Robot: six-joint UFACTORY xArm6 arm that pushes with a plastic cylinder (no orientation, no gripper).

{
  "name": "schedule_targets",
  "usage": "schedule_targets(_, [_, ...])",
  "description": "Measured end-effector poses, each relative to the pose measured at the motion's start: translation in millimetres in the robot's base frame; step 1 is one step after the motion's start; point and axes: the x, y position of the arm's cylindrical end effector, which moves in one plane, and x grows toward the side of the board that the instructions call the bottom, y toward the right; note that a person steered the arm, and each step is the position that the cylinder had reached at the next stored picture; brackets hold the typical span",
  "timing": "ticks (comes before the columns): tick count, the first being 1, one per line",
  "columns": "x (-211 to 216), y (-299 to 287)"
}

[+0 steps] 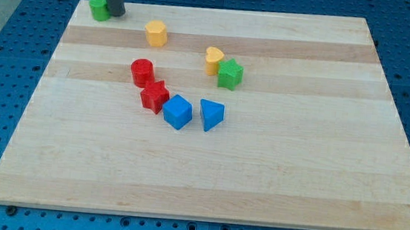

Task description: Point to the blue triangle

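The blue triangle (211,115) lies near the middle of the wooden board (274,180), just right of a blue cube (178,112). My tip (116,12) stands at the board's top left corner, touching the right side of a green block (99,7). The tip is far up and to the left of the blue triangle, with other blocks between them.
A red star (154,96) touches the blue cube's left; a red cylinder (142,72) sits above it. A yellow hexagon (155,32) lies right of my tip. A yellow heart (213,59) touches a green star (230,73) above the triangle.
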Motion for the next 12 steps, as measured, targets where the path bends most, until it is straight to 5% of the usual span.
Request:
schedule_targets(6, [76, 36])
schedule_targets(9, [233, 91])
schedule_targets(12, [290, 145])
